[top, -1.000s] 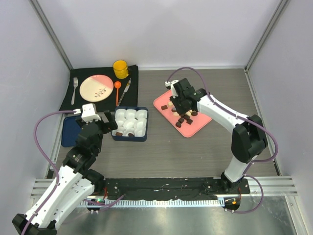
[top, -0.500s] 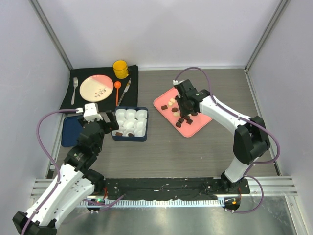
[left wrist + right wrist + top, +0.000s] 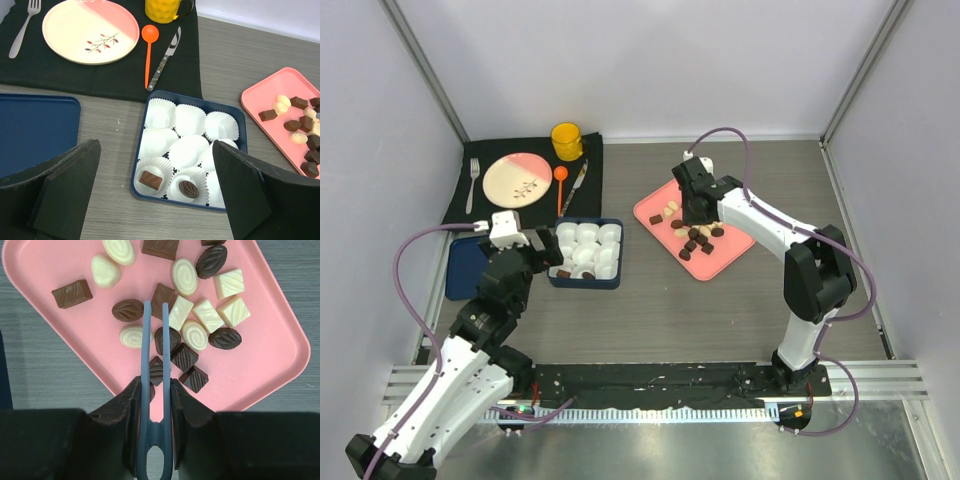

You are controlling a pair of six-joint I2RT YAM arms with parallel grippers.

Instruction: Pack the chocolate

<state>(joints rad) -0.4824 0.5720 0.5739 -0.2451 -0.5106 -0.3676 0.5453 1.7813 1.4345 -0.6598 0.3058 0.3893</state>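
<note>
right gripper (image 3: 155, 390) pinching tweezers (image 3: 145, 340) pointing frame-up, over chocolates (image 3: 194, 335) with mixed axes, tray (image 3: 260, 355) centre, left gripper (image 3: 156, 150) spread wide

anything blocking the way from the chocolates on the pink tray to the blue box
Nothing visible: only bare table lies between the chocolates on the pink tray and the blue box, whose paper cups are mostly empty.
</note>
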